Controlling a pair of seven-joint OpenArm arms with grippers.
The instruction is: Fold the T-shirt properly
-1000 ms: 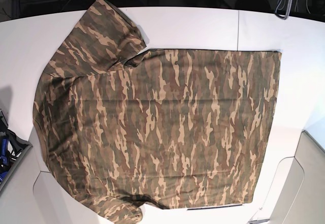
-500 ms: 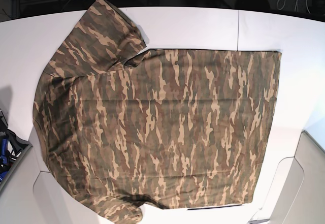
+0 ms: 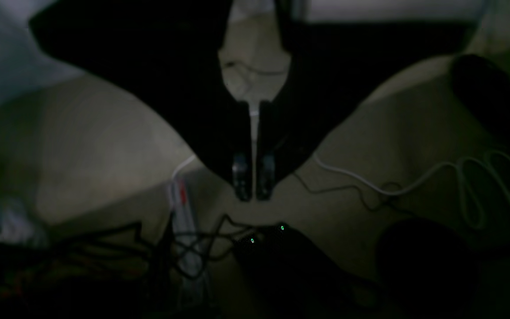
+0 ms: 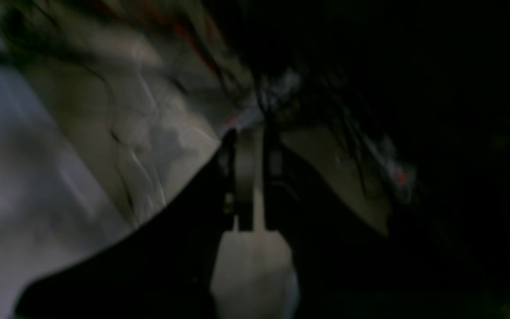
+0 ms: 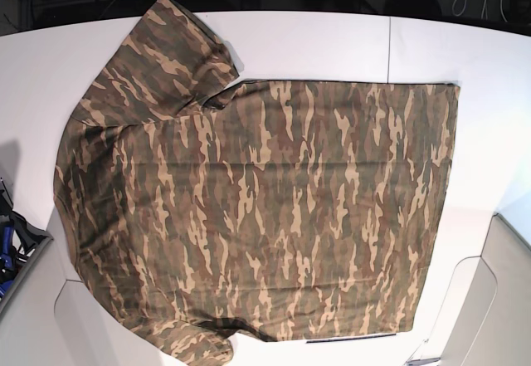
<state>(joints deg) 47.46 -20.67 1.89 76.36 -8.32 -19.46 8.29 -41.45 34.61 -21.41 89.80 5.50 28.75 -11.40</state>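
t-shirt, camouflage, spread flat across white table, unfolded. left gripper and right gripper closed, empty, off-table. advice: pinch sleeve edges evenly, fold inward.

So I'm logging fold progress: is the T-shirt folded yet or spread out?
Spread out. The T-shirt lies flat on the white table, both sleeves extended, no fold started.

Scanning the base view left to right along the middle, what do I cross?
Dark bin at the table edge → bare white table → T-shirt's shoulder end → T-shirt body → its straight hem → bare table again.
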